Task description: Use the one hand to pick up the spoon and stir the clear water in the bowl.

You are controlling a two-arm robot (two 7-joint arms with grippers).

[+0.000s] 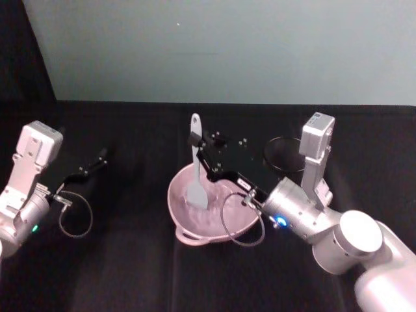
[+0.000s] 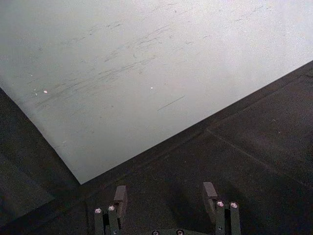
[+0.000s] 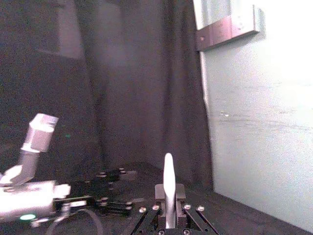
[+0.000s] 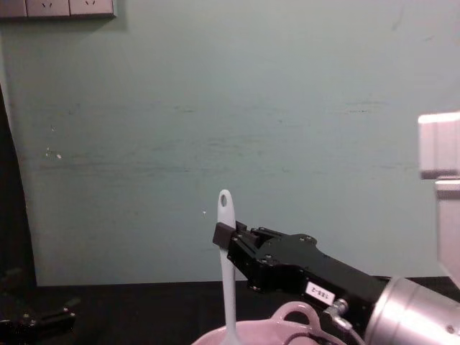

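Bench (image 1: 130,273) is looked down on from the head; the same spoon (image 1: 197,172) is caught side-on, close, from the chest.

Left gripper (image 2: 165,199) with fingers (image 2: 120,197) spread well apart, dark cloth showing in the gap. Black cloth (image 2: 254,147) lies beyond it, seams visible. Pale wall (image 2: 146,63) stands behind, faintly scuffed, meeting the cloth along a slanted line.

A round black wire-mesh cup (image 1: 278,156) stands on the black cloth-covered table (image 1: 130,273), right of centre and toward the far side. Behind the table rises a pale blue-green wall (image 1: 227,45) marked with faint scuffs. A dark curtain (image 1: 26,52) hangs at the far left, and white wall sockets (image 4: 68,7) sit high on the wall's left.
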